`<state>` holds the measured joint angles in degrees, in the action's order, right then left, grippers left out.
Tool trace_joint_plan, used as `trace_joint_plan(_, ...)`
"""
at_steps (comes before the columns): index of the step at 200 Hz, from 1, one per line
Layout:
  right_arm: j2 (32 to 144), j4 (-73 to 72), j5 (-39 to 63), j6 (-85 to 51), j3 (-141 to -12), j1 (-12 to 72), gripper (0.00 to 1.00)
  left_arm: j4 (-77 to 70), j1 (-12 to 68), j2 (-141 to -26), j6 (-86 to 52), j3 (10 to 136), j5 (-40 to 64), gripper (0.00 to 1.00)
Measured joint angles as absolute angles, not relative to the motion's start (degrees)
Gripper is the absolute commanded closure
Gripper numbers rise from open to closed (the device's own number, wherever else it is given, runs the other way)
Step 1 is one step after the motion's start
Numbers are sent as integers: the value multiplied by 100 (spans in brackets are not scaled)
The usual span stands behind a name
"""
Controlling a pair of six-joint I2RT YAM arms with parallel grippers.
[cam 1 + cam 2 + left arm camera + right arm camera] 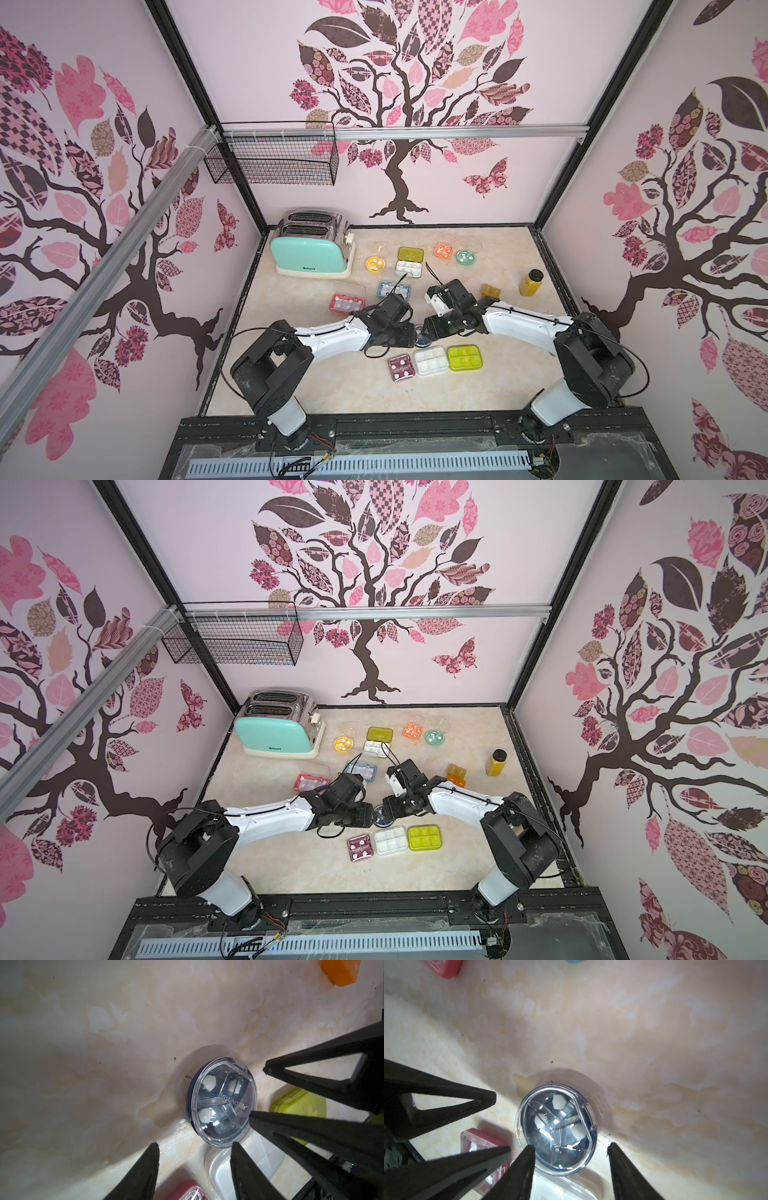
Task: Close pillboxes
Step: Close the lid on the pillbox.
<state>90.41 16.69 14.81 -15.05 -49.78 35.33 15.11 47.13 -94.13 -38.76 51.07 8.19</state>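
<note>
Your two arms reach in from the near corners and bend toward each other, white forearms nearly level and wrists tipped down, so both meet over the middle of the table. Your left end effector has its black, tapered fingers spread apart with nothing between them. Your right end effector is likewise parted and holds nothing. One of its fingertips overlaps the rim of the navy round pillbox in the right wrist view, though you cannot tell whether it touches. That pillbox lies flat on the glossy, cream marbled table between the two end effectors. Its clear domed lid is down over a dark base divided into wedges, with three white pills showing and white lettering across the lid. Just nearer, a maroon square pillbox, a white pillbox and a yellow-green pillbox sit side by side in a row, lids down. Farther off, the yellow round pillbox and the mint round pillbox have their clear lids swung open.
</note>
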Motion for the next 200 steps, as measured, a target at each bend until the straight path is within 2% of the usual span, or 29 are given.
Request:
trace_joint_plan(58,9102,1608,1627,-1544,-4971,3533,46,1431,4716,-9714,-3874,5142,845,56)
trace_joint_plan(127,9323,1553,1660,-1542,-4971,3544,53,1420,4713,-9782,-3857,5240,856,61)
trace_joint_plan(200,9435,1553,1605,-1544,-5022,3592,54,1363,4716,-9830,-3852,5251,934,62)
